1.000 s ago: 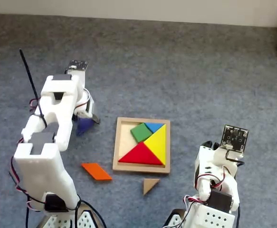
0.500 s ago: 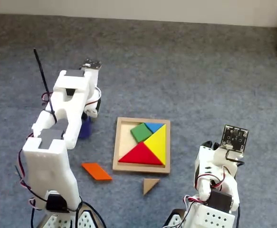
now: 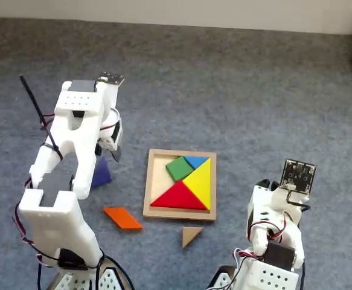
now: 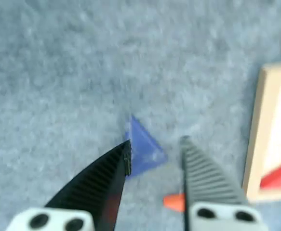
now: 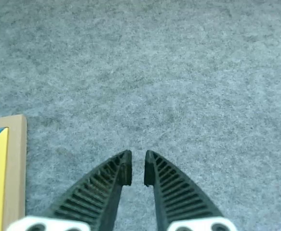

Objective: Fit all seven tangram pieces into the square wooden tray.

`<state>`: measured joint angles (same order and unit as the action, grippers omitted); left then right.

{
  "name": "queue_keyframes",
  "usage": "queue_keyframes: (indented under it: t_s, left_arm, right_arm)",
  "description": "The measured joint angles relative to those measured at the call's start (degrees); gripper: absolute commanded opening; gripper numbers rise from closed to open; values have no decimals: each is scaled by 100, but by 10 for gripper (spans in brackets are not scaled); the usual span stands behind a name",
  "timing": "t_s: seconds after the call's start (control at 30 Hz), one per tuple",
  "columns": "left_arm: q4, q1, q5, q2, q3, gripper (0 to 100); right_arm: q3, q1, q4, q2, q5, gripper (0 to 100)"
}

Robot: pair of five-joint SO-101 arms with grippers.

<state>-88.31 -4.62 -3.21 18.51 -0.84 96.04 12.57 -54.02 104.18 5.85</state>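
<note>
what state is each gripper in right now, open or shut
Left gripper: open, at the blue triangle, not gripping it.
Right gripper: almost shut, holding nothing.

Seven tangram pieces [image 3: 179, 196], one tray [image 3: 148, 181]

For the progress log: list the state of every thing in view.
wooden tray: partly filled, space left
dark blue triangle: loose on carpet
orange parallelogram: loose on carpet
tan triangle: loose on carpet
left gripper: open above dark blue triangle
right gripper: shut, empty
</note>
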Motion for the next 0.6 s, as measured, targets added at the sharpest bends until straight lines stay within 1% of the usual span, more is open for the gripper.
queue_keyframes:
  t_s: [0.13, 0.27, 0.43, 0.6]
  left_arm:
    - [-70, -193, -97, -9, 202, 231]
    - [422, -334, -501, -18, 958, 231]
    - [1055, -492, -571, -18, 1591, 232]
    - [1301, -484, -589, -53, 1776, 231]
  right_arm:
    - [0, 0, 0, 0, 0, 54]
    - [0, 0, 0, 0, 0, 54]
    - [0, 0, 0, 0, 0, 54]
    - [0, 0, 0, 0, 0, 54]
